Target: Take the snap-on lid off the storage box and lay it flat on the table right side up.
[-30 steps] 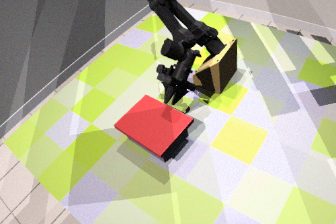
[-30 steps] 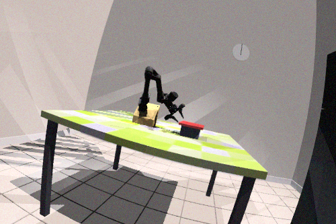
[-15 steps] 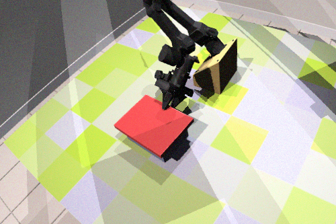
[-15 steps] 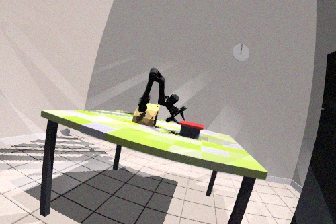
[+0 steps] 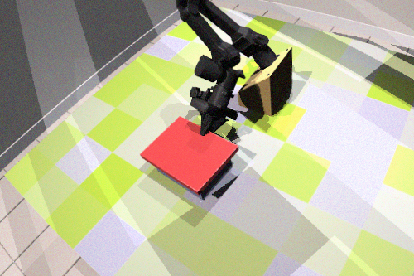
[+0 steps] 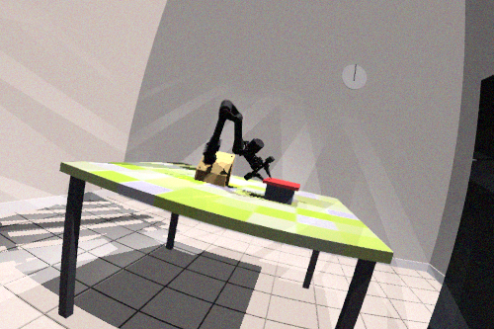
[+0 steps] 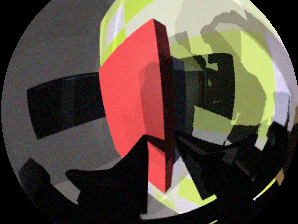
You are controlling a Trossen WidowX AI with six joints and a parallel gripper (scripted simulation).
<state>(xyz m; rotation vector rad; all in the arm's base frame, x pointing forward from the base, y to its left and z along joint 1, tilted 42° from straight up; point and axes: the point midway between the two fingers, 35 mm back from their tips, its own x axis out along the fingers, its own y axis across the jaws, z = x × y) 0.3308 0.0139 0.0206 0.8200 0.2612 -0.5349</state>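
Note:
The red lid [image 5: 188, 155] [image 6: 283, 184] [image 7: 130, 90] lies flat, right side up, on top of the dark navy storage box [image 5: 219, 178] [image 6: 279, 195] [image 7: 180, 95], which stands on the table. No clear gap shows between them. My gripper [image 5: 209, 133] [image 6: 266, 178] [image 7: 160, 135] is shut on the lid at its edge nearest the arm's base. In the wrist view one finger lies against the lid's top face and the other is on the underside, by the box's wall. The lower finger's contact is mostly hidden in the top and exterior views.
A tan block with a slanted face [image 5: 262, 82] [image 6: 224, 159] stands near the arm's base, behind the gripper. The patchwork-patterned table [image 5: 298, 173] [image 6: 232, 205] carries strong shadows and light streaks. Its left edge runs beside a dark wall in the top view.

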